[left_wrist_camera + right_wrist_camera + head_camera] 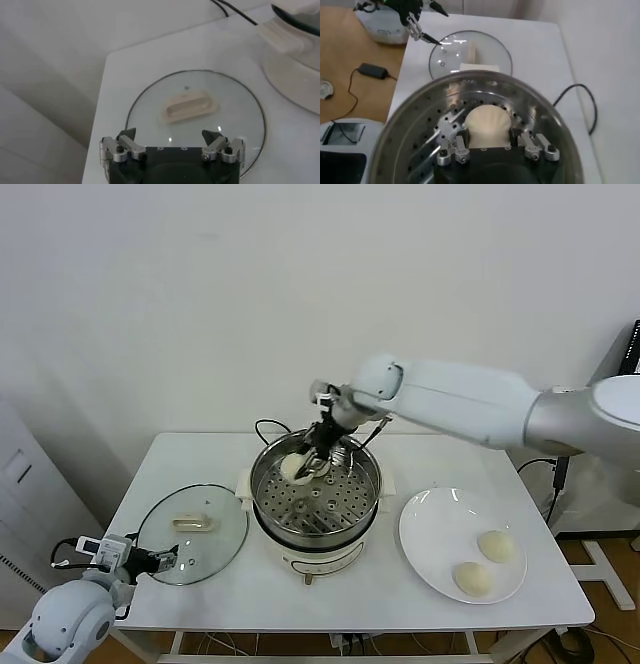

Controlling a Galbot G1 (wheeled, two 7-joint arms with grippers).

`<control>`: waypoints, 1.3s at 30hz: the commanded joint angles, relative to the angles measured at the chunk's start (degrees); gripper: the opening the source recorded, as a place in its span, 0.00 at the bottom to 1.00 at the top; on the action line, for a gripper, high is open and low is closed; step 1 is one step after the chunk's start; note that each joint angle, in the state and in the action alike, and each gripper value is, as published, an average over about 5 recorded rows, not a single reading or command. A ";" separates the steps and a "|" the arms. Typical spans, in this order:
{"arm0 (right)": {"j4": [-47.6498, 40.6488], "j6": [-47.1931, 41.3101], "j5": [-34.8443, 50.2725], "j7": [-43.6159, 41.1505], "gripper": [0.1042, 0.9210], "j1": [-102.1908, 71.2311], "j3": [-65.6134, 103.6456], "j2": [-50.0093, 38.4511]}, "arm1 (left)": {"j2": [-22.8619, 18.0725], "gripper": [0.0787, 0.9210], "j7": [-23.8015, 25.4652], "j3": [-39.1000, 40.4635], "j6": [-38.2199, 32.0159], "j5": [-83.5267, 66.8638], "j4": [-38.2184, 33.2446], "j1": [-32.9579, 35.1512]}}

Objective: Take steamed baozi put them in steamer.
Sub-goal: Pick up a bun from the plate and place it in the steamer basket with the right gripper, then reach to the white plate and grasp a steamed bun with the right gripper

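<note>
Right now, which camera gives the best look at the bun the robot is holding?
The right wrist view: the bun fills the middle, gripped between the right gripper fingers over the steamer tray. The head view shows it small; the left wrist view misses it.

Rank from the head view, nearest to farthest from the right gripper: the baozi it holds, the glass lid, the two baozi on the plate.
1. Held baozi: between the fingers of the right gripper, over the steamer tray.
2. Glass lid: on the table, robot's left of the steamer.
3. Two plate baozi: robot's right, on the plate, farthest; the pair is too close to call.
</note>
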 commanded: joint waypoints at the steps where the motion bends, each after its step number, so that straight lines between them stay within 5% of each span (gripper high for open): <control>1: -2.56 -1.43 -0.55 2.11 0.49 -3.20 -0.11 4.52 | 0.03 0.88 0.03 0.00 1.44 0.06 0.12 0.02; 9: -4.36 -2.29 -1.34 3.76 0.50 -5.12 -0.19 5.41 | -0.09 0.88 0.01 -0.12 1.45 0.07 0.00 0.05; 17: -2.50 -2.51 -1.52 2.07 0.73 -2.28 0.41 2.53 | -0.18 0.88 0.12 -0.26 1.29 0.05 0.28 0.32; 23: 3.92 0.84 -7.22 -8.05 0.87 9.22 -2.48 -9.25 | 0.06 0.88 0.29 0.01 1.26 0.05 0.08 -0.14; 31: 15.30 8.41 -16.67 -20.56 0.88 21.85 -13.74 -30.03 | 0.19 0.88 0.37 0.41 1.25 0.29 -0.83 -0.24; 39: 21.62 13.02 -25.80 -23.77 0.88 17.53 -16.06 -44.12 | 0.35 0.88 0.39 0.11 1.25 0.31 -1.66 -0.11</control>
